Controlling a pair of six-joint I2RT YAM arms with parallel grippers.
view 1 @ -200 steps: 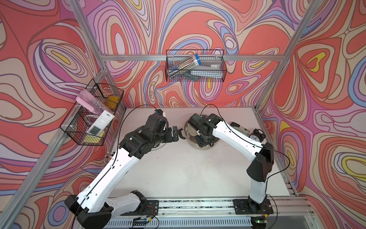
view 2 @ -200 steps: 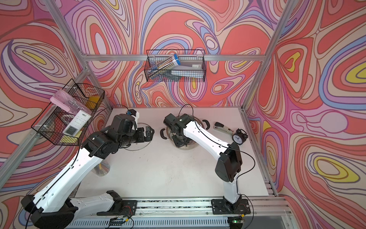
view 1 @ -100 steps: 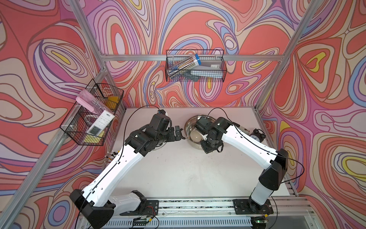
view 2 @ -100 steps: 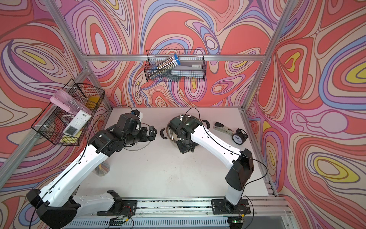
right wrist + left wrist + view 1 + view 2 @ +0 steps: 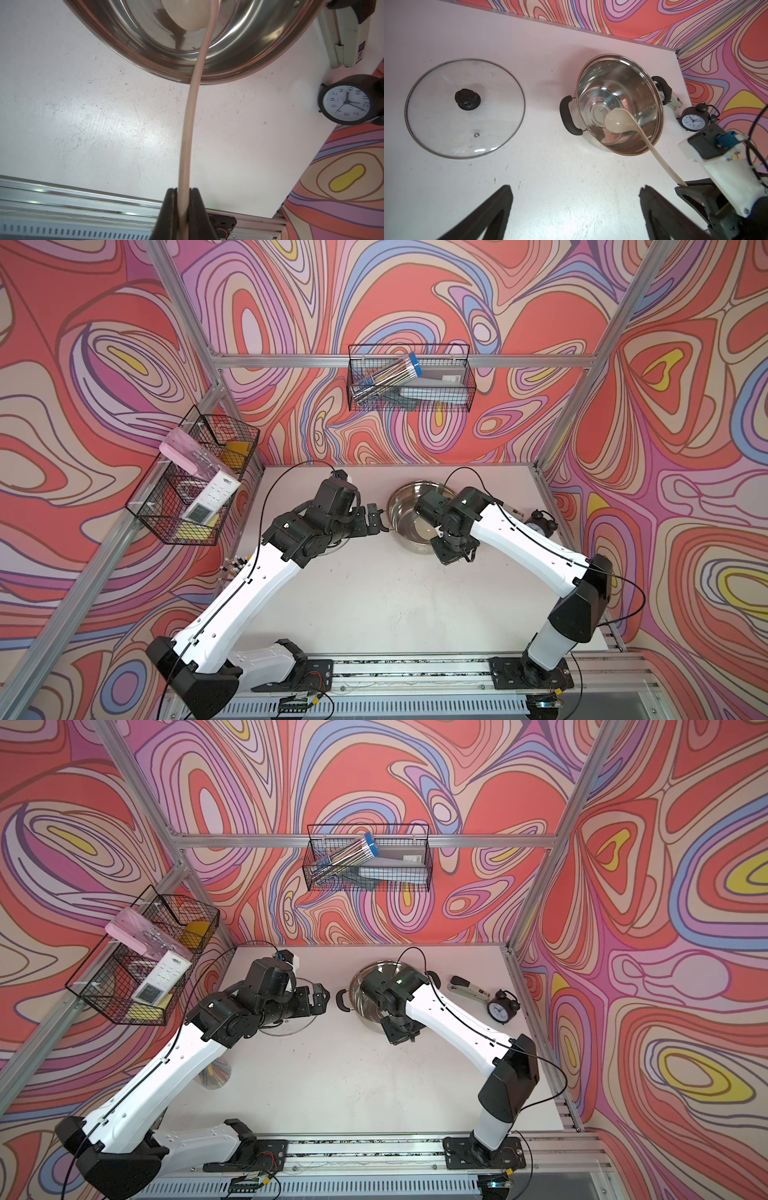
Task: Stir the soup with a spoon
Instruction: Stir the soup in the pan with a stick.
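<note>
Ladle [image 5: 188, 128] sat pinched by its handle in your right gripper [image 5: 184, 191], jaws closed on it, bowl down inside the steel pot [image 5: 633, 83]. Your left gripper [image 5: 574, 197] hung wide open, holding nothing, between the pot and the glass lid [image 5: 465, 108].

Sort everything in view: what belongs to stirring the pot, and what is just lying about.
In the job: pot; ladle, bowl inside the pot; right gripper, shut on the ladle's handle.
Lying about: glass lid; alarm clock; stapler; cup of pencils; left gripper, open and empty.
</note>
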